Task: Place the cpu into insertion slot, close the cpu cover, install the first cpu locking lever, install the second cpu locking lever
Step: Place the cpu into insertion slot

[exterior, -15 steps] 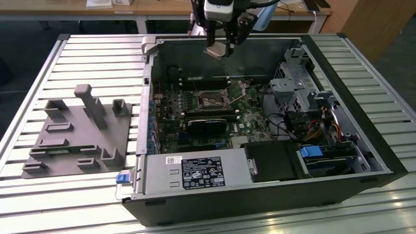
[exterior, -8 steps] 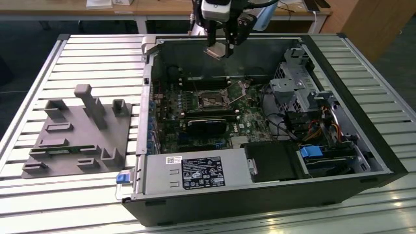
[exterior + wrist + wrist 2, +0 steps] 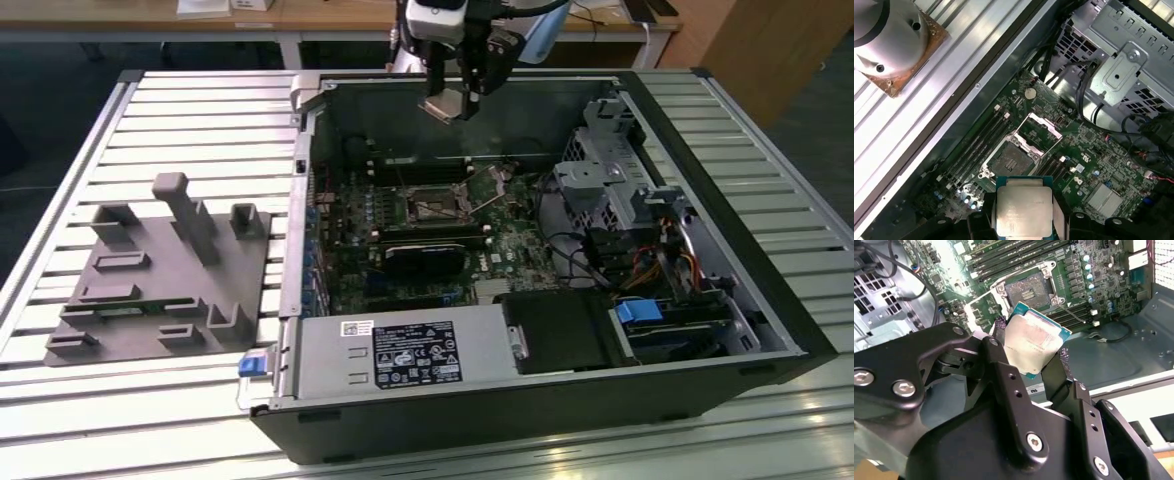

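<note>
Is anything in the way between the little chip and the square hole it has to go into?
Nothing visible is. The gripper holds the cpu in the air above the open case. The insertion slot lies uncovered on the board, with the cpu cover swung open beside it.

Computer case (image 3: pixel 747 230) lying open on tabletop (image 3: pixel 200 110); fixture (image 3: pixel 147 280) sitting on tabletop at exterior view's left of case. Motherboard (image 3: pixel 354 215) lying inside case. Insertion slot (image 3: pixel 430 208) sitting near board's middle, cpu cover (image 3: pixel 1041 127) tilting up just beside it. Gripper (image 3: pixel 450 105) hanging above case toward far wall, cpu (image 3: pixel 1031 342) sitting between fingers (image 3: pixel 995 347), well apart from slot. Drive cage (image 3: pixel 601 180) sitting at exterior view's right; power supply (image 3: pixel 400 355) lying along near edge.
</note>
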